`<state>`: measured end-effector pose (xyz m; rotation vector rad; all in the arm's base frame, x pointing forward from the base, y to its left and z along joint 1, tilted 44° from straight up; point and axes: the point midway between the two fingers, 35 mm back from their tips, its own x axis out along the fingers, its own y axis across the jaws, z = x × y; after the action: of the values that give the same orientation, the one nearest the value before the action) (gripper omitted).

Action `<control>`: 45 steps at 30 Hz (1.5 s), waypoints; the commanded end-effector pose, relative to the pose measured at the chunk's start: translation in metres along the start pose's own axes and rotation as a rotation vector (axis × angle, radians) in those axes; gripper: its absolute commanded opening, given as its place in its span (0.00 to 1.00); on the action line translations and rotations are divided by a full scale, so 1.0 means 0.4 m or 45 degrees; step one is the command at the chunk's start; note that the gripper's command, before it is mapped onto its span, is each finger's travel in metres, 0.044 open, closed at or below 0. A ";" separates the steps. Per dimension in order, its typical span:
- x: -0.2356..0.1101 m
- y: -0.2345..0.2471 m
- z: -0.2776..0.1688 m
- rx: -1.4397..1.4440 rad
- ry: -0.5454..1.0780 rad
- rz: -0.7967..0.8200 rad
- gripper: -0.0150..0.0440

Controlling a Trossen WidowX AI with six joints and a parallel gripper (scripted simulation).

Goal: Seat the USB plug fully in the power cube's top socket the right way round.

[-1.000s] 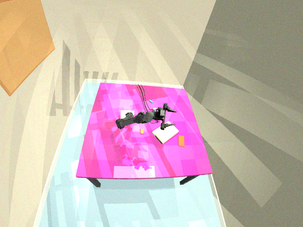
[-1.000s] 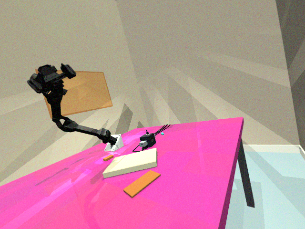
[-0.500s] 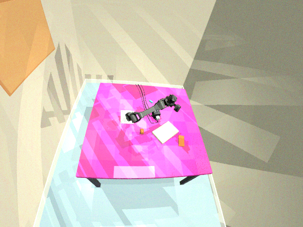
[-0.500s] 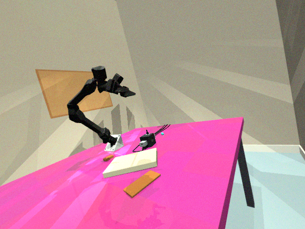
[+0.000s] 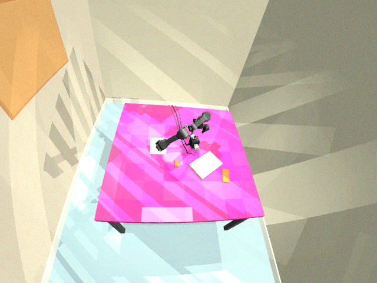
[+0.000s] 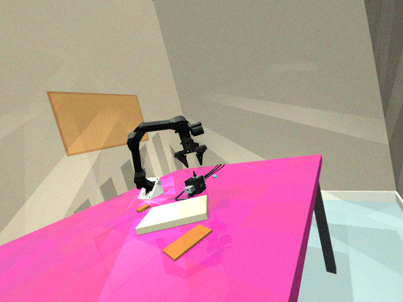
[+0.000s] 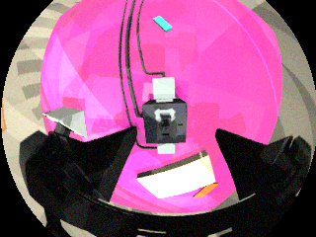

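Note:
The black power cube (image 5: pixel 194 141) (image 6: pixel 199 185) (image 7: pixel 179 136) stands on the pink table. A small dark USB plug (image 6: pixel 194 174) (image 7: pixel 166 118) stands up from its top, with a pale outline around it in the wrist view. How deep it sits and which way round it is are too small to tell. Light grey plugs are on two opposite sides, one at the front (image 5: pixel 196 147) (image 6: pixel 189 189) (image 7: pixel 166 148) and one at the back (image 7: pixel 164 88). My gripper (image 6: pixel 193 165) (image 7: pixel 178 131) is open and empty, pointing down above the cube, with the cube between its fingertips in the wrist view.
Black cables (image 6: pixel 214 170) (image 7: pixel 128 54) run from the cube to the far edge. A cream slab (image 5: pixel 205 165) (image 6: pixel 175 212) (image 7: pixel 178 179) and an orange strip (image 5: pixel 225 175) (image 6: pixel 187 241) lie in front. A small orange block (image 5: pixel 177 163) (image 6: pixel 143 208) lies near the arm's white base. A cyan piece (image 6: pixel 214 176) (image 7: pixel 162 23) lies behind.

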<state>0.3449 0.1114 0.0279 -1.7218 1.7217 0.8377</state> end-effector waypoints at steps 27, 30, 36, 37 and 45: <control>0.058 0.029 -0.009 -0.082 0.057 0.042 1.00; 0.065 0.029 -0.010 -0.082 0.057 0.042 1.00; 0.081 0.030 -0.010 -0.081 0.057 0.042 1.00; 0.082 0.030 -0.011 -0.081 0.057 0.042 1.00; 0.078 0.029 -0.010 -0.077 0.055 0.044 0.69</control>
<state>0.3328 0.0877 0.0071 -1.7663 1.7761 0.8823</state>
